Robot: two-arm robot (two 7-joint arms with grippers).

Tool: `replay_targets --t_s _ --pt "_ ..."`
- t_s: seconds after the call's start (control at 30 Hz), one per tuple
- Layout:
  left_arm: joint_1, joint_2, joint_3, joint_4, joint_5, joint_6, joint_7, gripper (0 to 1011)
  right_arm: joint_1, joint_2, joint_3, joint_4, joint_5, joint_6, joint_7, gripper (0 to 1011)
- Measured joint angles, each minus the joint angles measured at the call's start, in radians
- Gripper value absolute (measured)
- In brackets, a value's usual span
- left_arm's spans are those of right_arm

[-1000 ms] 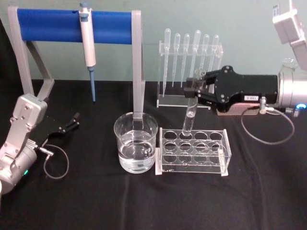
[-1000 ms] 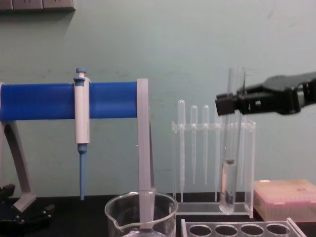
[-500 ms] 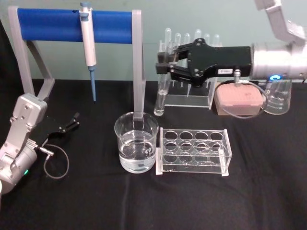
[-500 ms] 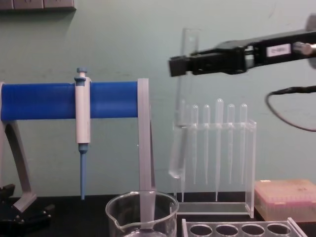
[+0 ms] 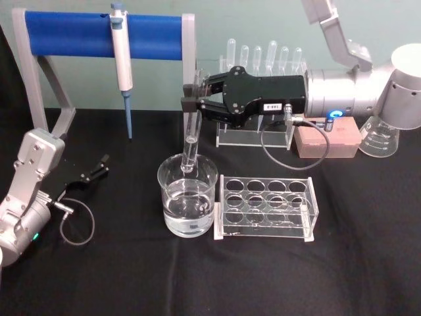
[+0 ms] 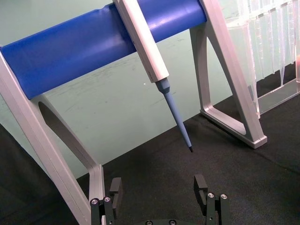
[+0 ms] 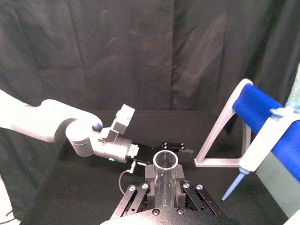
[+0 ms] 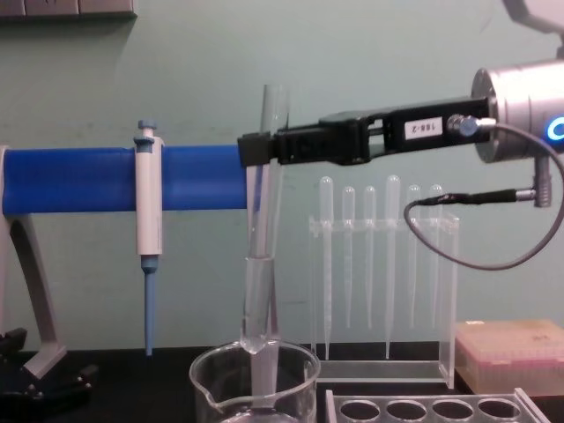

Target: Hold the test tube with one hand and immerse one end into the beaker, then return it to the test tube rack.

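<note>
The test tube (image 5: 191, 141) is a long clear glass tube, nearly upright and slightly tilted. My right gripper (image 5: 192, 100) is shut on its upper part, with the black jaws reaching in from the right. In the chest view the test tube (image 8: 263, 264) hangs from the right gripper (image 8: 256, 148) with its round bottom at the rim of the beaker (image 8: 254, 383). The beaker (image 5: 187, 204) holds clear water, and the tube's end sits above the water surface. The right wrist view looks down the test tube's open mouth (image 7: 166, 161). My left gripper (image 5: 92, 172) is held open above the table at the far left.
A clear tube rack (image 5: 264, 207) stands right beside the beaker. Behind are a grey stand with a blue bar (image 5: 99, 33) holding a pipette (image 5: 120, 59), a rack of plastic droppers (image 5: 263, 66), a pink box (image 5: 327, 138) and a glass flask (image 5: 378, 135).
My right gripper carried the test tube leftward, from over the tube rack to over the beaker, and lowered its bottom end to the beaker's rim. The left arm stayed put.
</note>
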Motion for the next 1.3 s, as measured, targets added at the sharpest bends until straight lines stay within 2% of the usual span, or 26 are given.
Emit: replay_targets --t_s 0.17,0.6,0.93,1.3 --pt "0.000 0.000 0.000 0.000 0.000 0.000 0.000 1000 0.004 -0.010 -0.022 0.021 -0.001 -0.009 0.001 234" --pt "0.000 0.000 0.000 0.000 0.000 0.000 0.000 1000 -0.027 -0.018 -0.073 0.038 -0.079 -0.037 -0.059 234" --pt "0.000 0.000 0.000 0.000 0.000 0.000 0.000 1000 -0.068 -0.044 -0.078 0.075 -0.122 -0.066 -0.090 234" --pt "0.000 0.000 0.000 0.000 0.000 0.000 0.000 1000 -0.102 -0.053 -0.059 0.090 -0.150 -0.082 -0.105 234"
